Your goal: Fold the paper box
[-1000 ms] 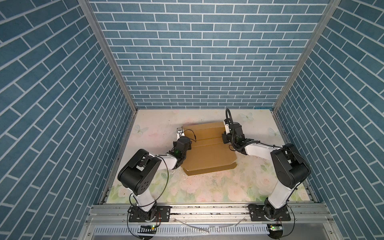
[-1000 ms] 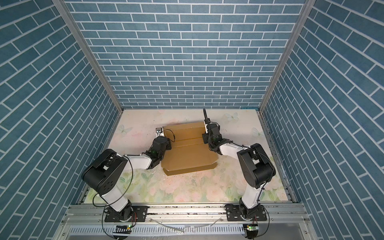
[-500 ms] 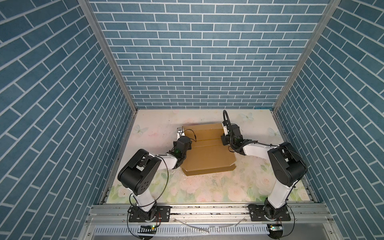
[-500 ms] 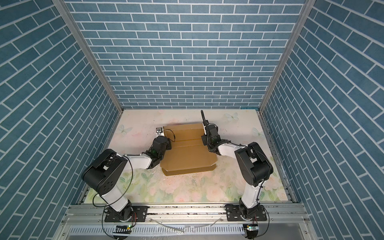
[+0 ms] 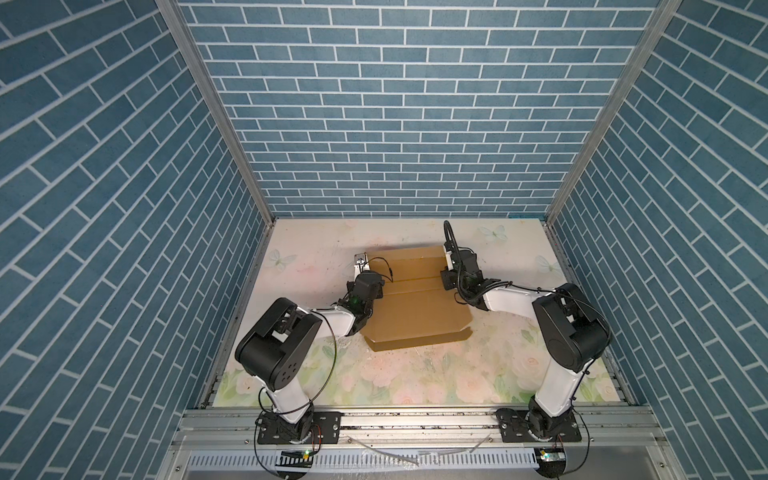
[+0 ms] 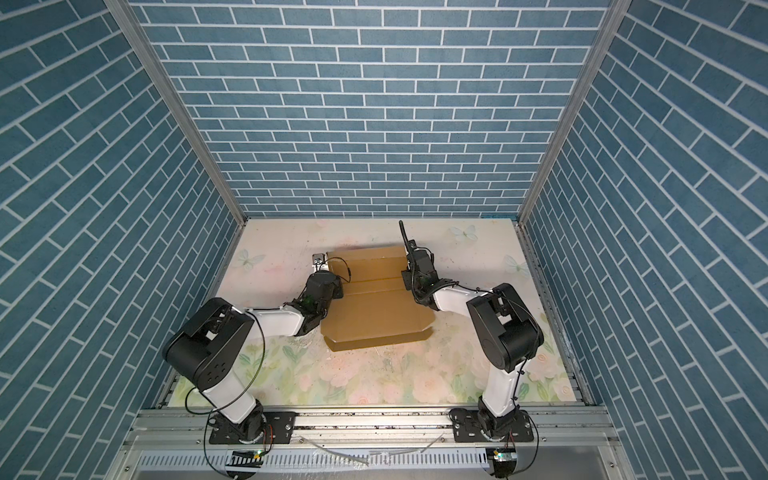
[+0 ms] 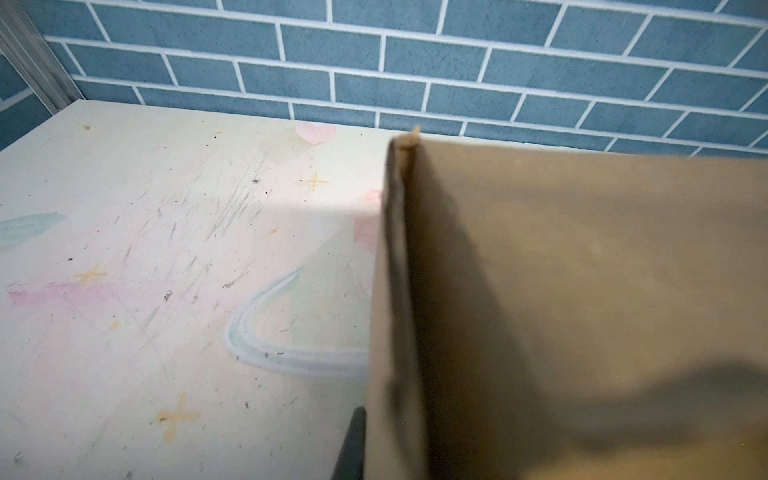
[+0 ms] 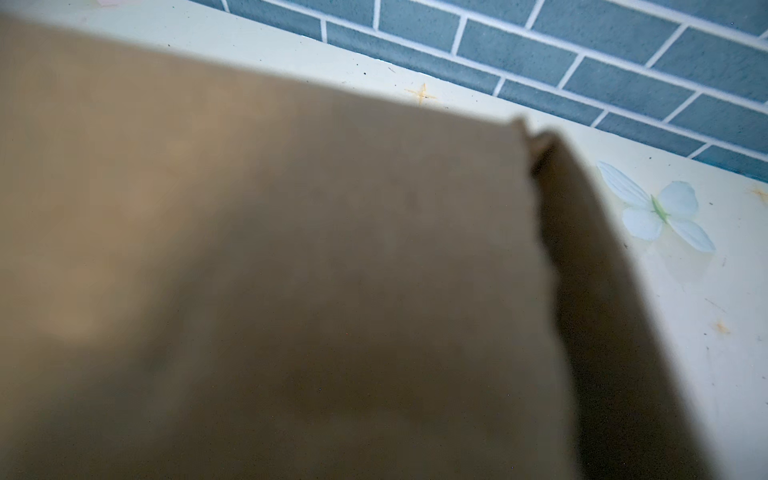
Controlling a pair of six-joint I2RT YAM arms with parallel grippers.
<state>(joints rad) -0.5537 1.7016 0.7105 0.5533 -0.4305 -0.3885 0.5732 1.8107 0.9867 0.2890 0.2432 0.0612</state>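
The paper box (image 5: 415,307) (image 6: 374,307) lies mid-table as brown cardboard, its far panel tilted up and a narrow flap along its near edge. My left gripper (image 5: 379,289) (image 6: 340,287) is at the box's left edge. In the left wrist view one dark finger (image 7: 353,444) presses the outside of the upright left side wall (image 7: 395,291); the other finger is hidden behind the wall. My right gripper (image 5: 446,280) (image 6: 406,280) is at the box's right edge. In the right wrist view, cardboard (image 8: 291,270) hides its fingers.
Blue brick-patterned walls (image 5: 395,124) enclose the floral table top (image 5: 415,374) on three sides. The arm bases stand on the metal rail (image 5: 415,419) along the near edge. A white wrist part (image 5: 360,262) sits just left of the box's far corner.
My right wrist has come down a little at the box's right edge. The left arm and the box have barely moved.
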